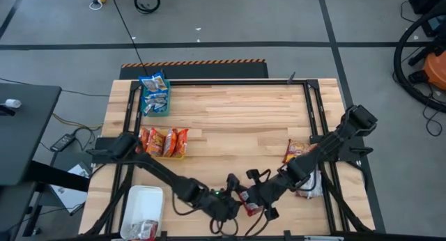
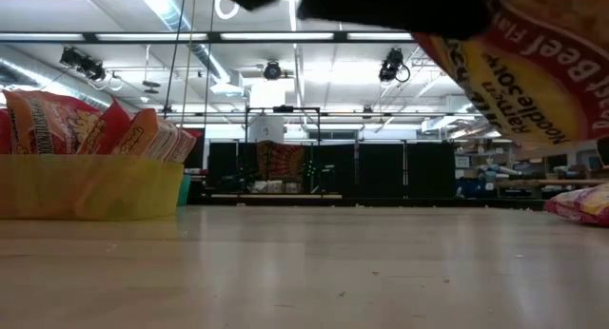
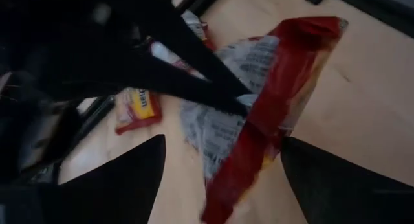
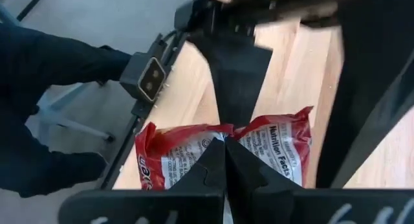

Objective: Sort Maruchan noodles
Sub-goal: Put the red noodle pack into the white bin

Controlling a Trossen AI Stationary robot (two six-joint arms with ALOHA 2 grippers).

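Note:
A red-and-silver noodle packet [image 1: 249, 205] is held above the table's near edge, between both grippers. My right gripper [image 4: 225, 146] is shut on it. My left gripper [image 3: 223, 143] is open, with one finger on each side of the packet [image 3: 239, 153]; I see no touch. In the low view the packet [image 2: 533, 63] hangs high at the right. Blue packets stand in a teal bin [image 1: 155, 95] and orange ones in a yellow bin [image 1: 164, 141]. A white bin [image 1: 143, 212] holds a silver packet. More packets [image 1: 298, 154] lie in a pile at the right. My right gripper pinches the packet between its two fingers at the middle of a red crimped edge [image 4: 249, 128], which is dented in there. Its fingers [image 3: 226, 94] reach onto the silver printed back. The packet is lifted clear of the table and tilted.
A black frame rail [image 1: 310, 109] borders the wooden table on its left, far and right sides. The table's middle [image 1: 237, 122] is bare wood. The two arms meet close together at the near edge. Beyond the table are a grey floor and cables.

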